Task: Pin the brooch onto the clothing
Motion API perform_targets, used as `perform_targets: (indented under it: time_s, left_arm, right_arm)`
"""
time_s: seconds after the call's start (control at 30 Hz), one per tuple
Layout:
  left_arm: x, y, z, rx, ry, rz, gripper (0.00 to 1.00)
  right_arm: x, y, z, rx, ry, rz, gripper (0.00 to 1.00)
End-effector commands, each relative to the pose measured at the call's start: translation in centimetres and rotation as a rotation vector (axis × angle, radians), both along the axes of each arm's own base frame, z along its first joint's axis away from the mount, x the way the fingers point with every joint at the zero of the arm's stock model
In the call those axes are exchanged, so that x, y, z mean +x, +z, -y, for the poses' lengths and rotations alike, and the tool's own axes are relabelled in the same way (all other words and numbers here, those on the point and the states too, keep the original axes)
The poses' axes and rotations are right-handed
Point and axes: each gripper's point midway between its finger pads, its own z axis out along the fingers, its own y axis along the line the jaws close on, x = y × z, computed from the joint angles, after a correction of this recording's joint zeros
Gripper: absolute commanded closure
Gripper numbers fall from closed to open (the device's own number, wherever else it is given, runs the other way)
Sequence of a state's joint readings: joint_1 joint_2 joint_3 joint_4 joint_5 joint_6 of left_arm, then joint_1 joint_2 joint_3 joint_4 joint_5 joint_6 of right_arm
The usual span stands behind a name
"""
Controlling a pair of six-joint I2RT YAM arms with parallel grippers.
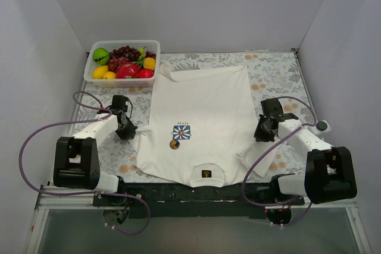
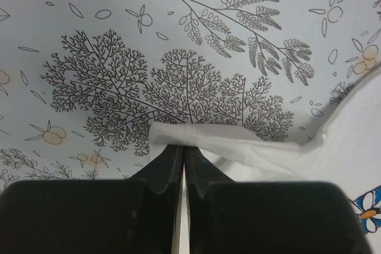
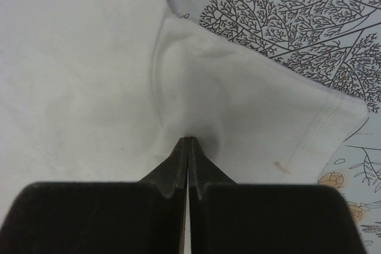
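Observation:
The clothing (image 1: 202, 102), a white T-shirt, lies flat on the flowered tablecloth with its neck toward the arms. The brooch (image 1: 174, 144), a tiny dark gold disc, sits on the chest just below the blue-and-white daisy print (image 1: 182, 131). My left gripper (image 1: 127, 129) is at the shirt's left sleeve; in the left wrist view its jaws (image 2: 183, 148) are shut, with the sleeve's folded edge (image 2: 238, 141) pinched at the tips. My right gripper (image 1: 262, 132) is at the right sleeve. In the right wrist view it (image 3: 188, 141) is shut on puckered sleeve cloth (image 3: 250, 105).
A white basket (image 1: 121, 43) of fruit stands at the back left, close to the shirt's hem. A dark neck label (image 1: 206, 173) shows at the collar. White walls close in the table on three sides. Purple cables loop beside both arm bases.

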State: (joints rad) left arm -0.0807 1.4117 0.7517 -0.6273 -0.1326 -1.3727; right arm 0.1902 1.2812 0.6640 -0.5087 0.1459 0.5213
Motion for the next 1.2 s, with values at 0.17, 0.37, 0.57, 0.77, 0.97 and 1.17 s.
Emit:
perform_targets:
  time_s: [0.17, 0.37, 0.57, 0.77, 0.97, 1.17]
  left_arm:
    - [-0.4, -2.8, -2.2, 0.140, -0.078, -0.192, 1.00]
    - [0.6, -2.4, -4.7, 0.288, -0.098, -0.253, 1.00]
    - [1.0, -3.2, -5.8, 0.367, -0.099, -0.319, 1.00]
    - [2.0, -2.6, -7.9, 0.516, -0.080, -0.375, 1.00]
    - [3.5, -1.5, -8.6, 0.623, -0.091, -0.392, 1.00]
    - [6.6, 2.1, -7.0, 0.696, -0.113, -0.290, 1.00]
  right_arm:
    - [-1.6, -0.4, 1.7, -0.091, -0.056, -0.127, 0.99]
    - [-2.4, -0.8, 2.2, -0.107, -0.078, -0.173, 0.99]
    - [-3.1, -1.2, 4.0, -0.152, -0.113, -0.222, 0.99]
    - [-1.5, -0.4, 4.4, -0.148, -0.141, -0.176, 0.99]
    - [0.8, 0.6, 5.3, -0.210, -0.115, -0.147, 0.99]
    - [2.9, 1.8, 5.3, -0.221, -0.077, -0.089, 0.99]
